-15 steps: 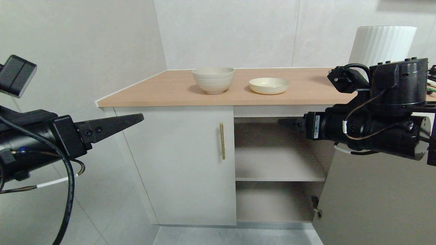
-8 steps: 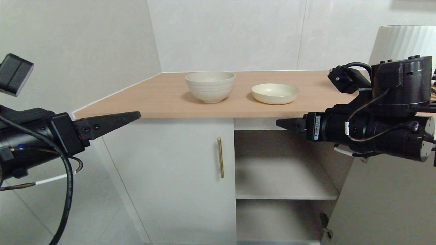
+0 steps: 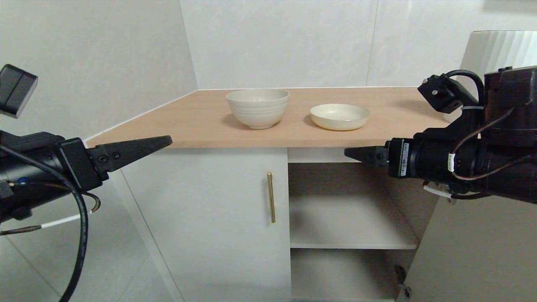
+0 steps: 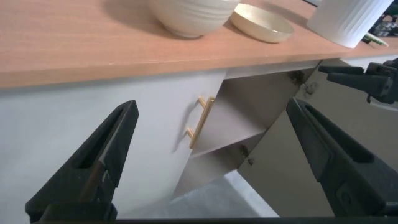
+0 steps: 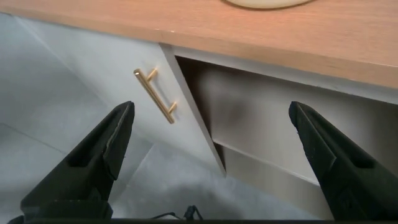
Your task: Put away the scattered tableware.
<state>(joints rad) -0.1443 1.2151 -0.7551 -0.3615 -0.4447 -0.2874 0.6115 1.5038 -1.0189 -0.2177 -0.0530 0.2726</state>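
On the wooden countertop (image 3: 188, 121) your two pieces of tableware sit side by side without touching: the ribbed bowl (image 3: 258, 107) toward the robot's left, the shallow dish (image 3: 340, 116) to its right. Both stand upright with their mouths facing up. Both are round, so neither has a long axis for you to line up with. You find them near the counter's front edge, the bowl above the closed cabinet door (image 3: 209, 218) and the dish above the open compartment (image 3: 335, 184). The brass handle (image 3: 271, 197) on the closed door runs vertically, just beside the opening. Inside, a shelf (image 3: 348, 228) splits the compartment into an upper and a lower space, and the open door (image 3: 474, 251) swings out on the robot's right. A white ribbed cylinder (image 3: 495, 46) stands at the counter's right end. Your left gripper (image 4: 211, 107) hangs in front of the cabinet, about level with the counter's edge and pointing toward it, fingers spread wide and holding nothing — your right gripper (image 5: 211, 109) is likewise spread wide and empty, level with the top of the open compartment.
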